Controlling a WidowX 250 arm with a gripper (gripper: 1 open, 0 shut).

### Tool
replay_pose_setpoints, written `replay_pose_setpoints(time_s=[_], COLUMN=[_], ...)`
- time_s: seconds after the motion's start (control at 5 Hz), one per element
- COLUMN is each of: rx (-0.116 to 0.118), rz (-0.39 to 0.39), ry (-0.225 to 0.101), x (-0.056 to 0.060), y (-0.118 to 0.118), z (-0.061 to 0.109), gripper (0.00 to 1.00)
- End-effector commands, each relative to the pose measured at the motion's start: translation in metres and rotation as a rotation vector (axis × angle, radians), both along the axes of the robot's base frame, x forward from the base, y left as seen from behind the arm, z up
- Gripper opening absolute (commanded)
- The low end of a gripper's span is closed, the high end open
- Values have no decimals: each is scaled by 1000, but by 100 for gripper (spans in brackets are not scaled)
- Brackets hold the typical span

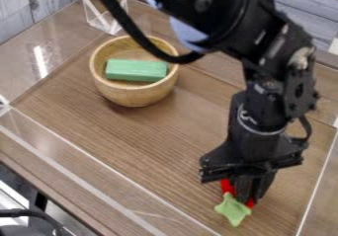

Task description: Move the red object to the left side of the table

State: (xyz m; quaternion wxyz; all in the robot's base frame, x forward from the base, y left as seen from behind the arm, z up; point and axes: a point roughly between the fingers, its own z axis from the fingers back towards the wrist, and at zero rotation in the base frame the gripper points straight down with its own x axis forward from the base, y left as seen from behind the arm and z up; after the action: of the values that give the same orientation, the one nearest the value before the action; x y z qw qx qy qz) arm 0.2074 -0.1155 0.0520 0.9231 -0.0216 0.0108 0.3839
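Gripper stands straight down over the red object near the table's front right edge, well away from the bowl, which sits far to the upper left. The jaws are pinched together on the red object: only a little red shows on either side of the fingers, and the light green cap pokes out below them toward the front wall. The toy looks to be resting on the wood, not lifted.

By my reading the grasp is made, and that is all that is done. The lift, the carry across to the left side of the table, past the bowl with its green block, and the release are all left.
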Motion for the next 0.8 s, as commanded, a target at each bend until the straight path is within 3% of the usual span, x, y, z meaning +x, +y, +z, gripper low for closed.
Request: replay_pose_setpoints(time_s=[0.0,0.2,0.6], rx=[-34,-39,-40], rz=[5,27,175], ry=[-60,-57,-38], x=[14,28,15], y=[3,21,25], z=[29,42,18], gripper=[100,100,100])
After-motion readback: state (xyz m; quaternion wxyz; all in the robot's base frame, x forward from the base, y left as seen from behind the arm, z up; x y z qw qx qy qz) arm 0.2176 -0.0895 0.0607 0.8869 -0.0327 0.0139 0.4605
